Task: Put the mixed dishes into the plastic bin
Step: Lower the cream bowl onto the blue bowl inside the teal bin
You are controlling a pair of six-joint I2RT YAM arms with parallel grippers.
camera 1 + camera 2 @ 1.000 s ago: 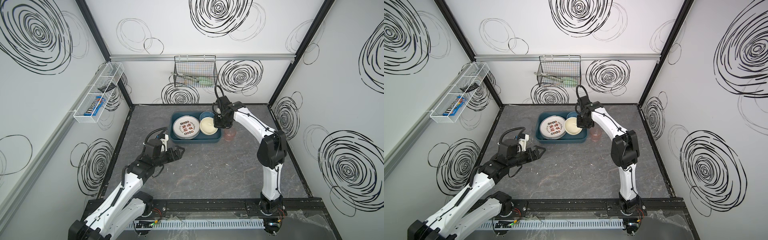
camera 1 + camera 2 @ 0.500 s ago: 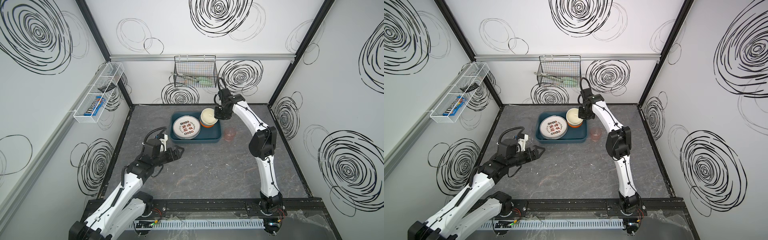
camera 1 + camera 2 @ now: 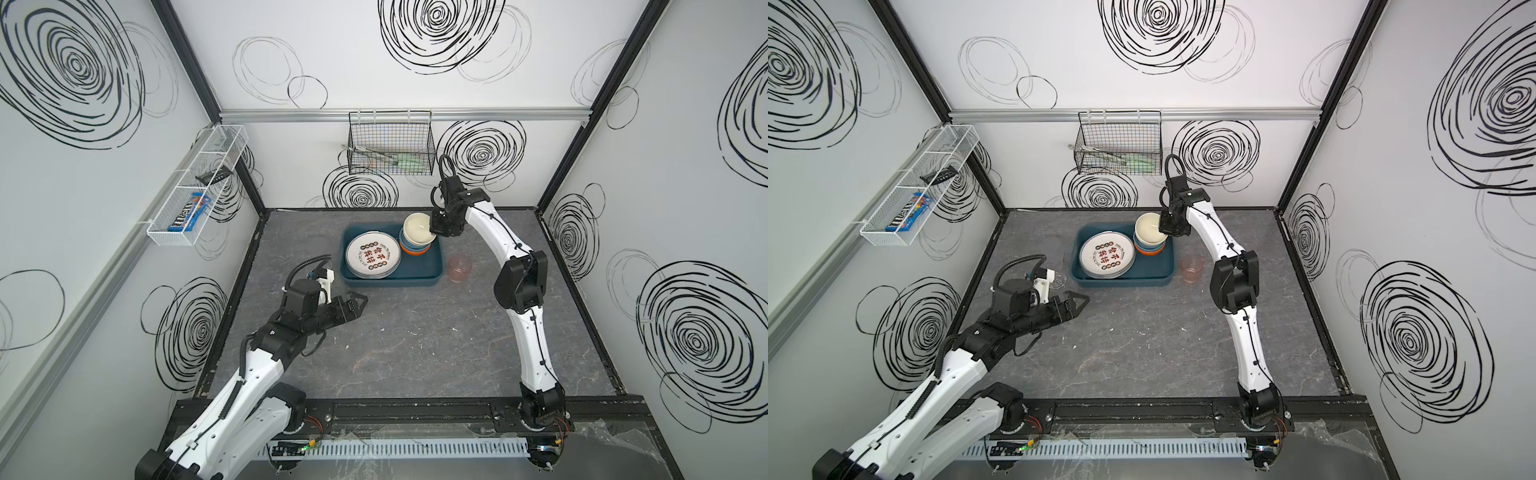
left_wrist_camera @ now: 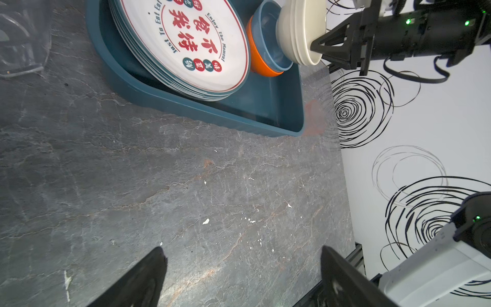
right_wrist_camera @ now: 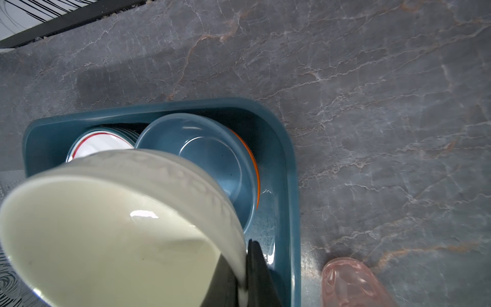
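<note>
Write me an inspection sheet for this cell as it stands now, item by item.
Surface: grey marbled tabletop, a few white flecks.
Job's things: plates stacked in the teal bin; blue bowl nested in the orange bowl, also in the bin; cream bowl held above them; pink tumbler and clear glass on the table outside the bin.
Clutter: nothing seen.
Grippers: left gripper open, empty; right gripper shut on the cream bowl's rim.
Cables: left wrist cable and right wrist cable loop free, no snag seen.
Surroundings: black wire basket on the back wall; white mesh tray on the left wall, holding a candy pack.
</note>
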